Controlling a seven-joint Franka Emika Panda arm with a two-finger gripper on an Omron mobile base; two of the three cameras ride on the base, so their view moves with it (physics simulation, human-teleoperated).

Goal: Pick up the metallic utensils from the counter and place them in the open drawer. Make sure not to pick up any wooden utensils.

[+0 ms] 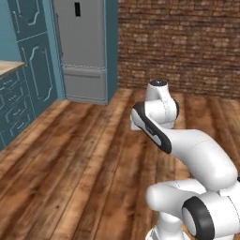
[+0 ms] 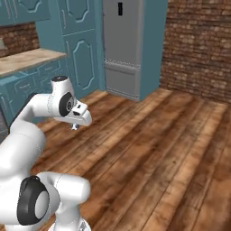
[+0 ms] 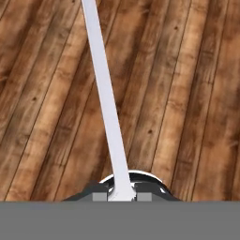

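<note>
Presently: gripper (image 3: 122, 197) closed on a silver blade (image 3: 105, 98), held between the fingers (image 3: 99, 197), extended beyond them over wooden floor (image 3: 187, 84)

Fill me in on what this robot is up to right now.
The arm is folded over open wooden floor, away from the counter. In the hand view its gripper is shut on a long, flat silver blade that sticks out ahead of the fingers over the planks, seemingly one of the metallic utensils. A grey fridge and teal cabinets stand ahead.
</note>
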